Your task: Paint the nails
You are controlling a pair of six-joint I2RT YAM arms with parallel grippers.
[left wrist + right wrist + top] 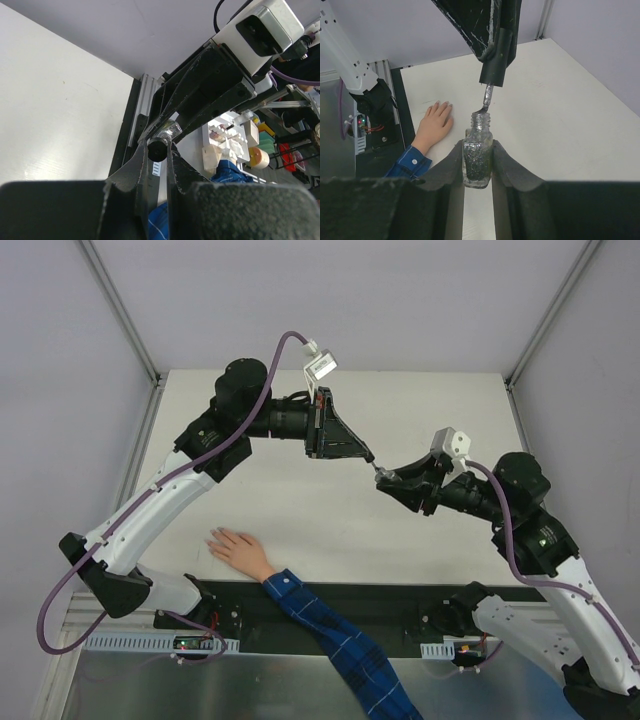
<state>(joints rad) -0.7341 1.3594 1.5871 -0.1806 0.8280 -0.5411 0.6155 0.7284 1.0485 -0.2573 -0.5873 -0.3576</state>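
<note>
Your left gripper (367, 454) is clamped on the black cap (495, 65) of the polish brush (488, 97). The brush slants down, with its wet tip at the mouth of the bottle (477, 160). Your right gripper (381, 477) is closed around that bottle, one pad on each side, and holds it tilted above the middle of the table (300, 400).

The nails (441, 104) are on the pale hand (238, 545). It lies flat, palm down, near the front edge of the table, with its fingers spread and pointing away toward the left. The nails are too small to show whether they carry any colour. The plaid sleeve (340, 640) crosses the black strip (400, 600) between the arm bases.

The hand is well apart from both grippers, nearer and to the left. The lower link of your left arm (150, 510) curves round just left of the fingertips. The left wrist view shows blurred clutter (240, 145) past the table edge.
</note>
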